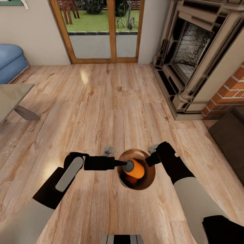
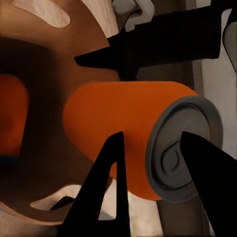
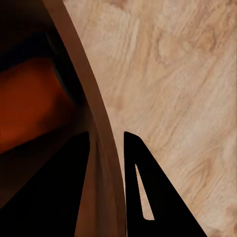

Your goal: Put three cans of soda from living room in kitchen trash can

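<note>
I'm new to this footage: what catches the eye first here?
The orange can of soda, held on its side by the left gripper over the copper-lined tash can. The right gripper pinches the bucket's rim above the wood floor. Behind stand the fireplace and glass doors.

Orange soda can [image 1: 134, 168] lies sideways over the copper-lined trash can [image 1: 148, 180], silver end toward 9 o'clock.

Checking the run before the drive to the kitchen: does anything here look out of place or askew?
Only mildly: the trash can hangs above the living-room floor, pinched by its rim in the right gripper. The left gripper holds a soda can sideways over its mouth, with another can already inside.
</note>
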`<state>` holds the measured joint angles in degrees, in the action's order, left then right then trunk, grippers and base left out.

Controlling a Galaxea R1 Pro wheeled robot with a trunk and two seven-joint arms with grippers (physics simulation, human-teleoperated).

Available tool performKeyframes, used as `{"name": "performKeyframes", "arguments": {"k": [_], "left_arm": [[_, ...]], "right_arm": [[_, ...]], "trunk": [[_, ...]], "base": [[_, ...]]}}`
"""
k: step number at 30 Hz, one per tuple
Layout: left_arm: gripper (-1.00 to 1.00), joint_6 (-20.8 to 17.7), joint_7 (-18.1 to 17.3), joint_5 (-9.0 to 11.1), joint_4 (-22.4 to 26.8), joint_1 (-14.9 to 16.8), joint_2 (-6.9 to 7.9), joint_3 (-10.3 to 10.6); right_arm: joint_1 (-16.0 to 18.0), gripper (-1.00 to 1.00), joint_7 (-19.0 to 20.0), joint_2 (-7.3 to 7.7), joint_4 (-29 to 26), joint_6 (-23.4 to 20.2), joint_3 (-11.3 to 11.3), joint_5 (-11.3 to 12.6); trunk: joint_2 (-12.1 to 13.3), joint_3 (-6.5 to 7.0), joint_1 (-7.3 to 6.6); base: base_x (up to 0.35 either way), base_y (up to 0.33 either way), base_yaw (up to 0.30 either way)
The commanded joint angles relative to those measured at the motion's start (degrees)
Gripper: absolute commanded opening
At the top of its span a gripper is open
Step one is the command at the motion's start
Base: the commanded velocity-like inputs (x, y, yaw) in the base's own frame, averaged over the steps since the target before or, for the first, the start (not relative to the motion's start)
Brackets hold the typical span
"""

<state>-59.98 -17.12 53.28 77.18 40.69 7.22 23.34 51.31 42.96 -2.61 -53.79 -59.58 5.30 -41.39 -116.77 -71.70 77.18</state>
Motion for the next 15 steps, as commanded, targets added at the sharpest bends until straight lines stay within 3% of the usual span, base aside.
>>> {"name": "performKeyframes", "arguments": {"k": [1,5,11,15], "left_arm": [[-1.0,0.0,0.5,-1.2,0.0,0.0,-0.59,0.5],[-1.0,0.0,1.5,-3.8,-0.3,0.0,-2.4,1.2],[-1.0,0.0,3.5,-5.2,-0.4,0.0,-2.92,1.4],[-1.0,0.0,4.4,-7.8,-0.4,0.0,-3.52,1.4]], "right_arm": [[0.0,-1.0,0.4,-0.05,0.0,-0.4,0.5,1.2],[0.0,-1.0,0.4,-0.21,0.1,-0.4,1.2,1.2],[0.0,-1.0,0.4,-0.24,0.1,-0.4,1.4,1.2],[0.0,-1.0,0.4,-0.27,0.1,-0.4,1.4,1.2]], "trunk": [[0.0,0.01,0.0],[0.0,0.01,0.0],[0.0,0.01,0.0],[0.0,0.01,0.0]], "base": [[0.0,0.0,0.0],[0.0,0.0,0.0],[0.0,0.0,0.0],[0.0,0.0,0.0]]}}
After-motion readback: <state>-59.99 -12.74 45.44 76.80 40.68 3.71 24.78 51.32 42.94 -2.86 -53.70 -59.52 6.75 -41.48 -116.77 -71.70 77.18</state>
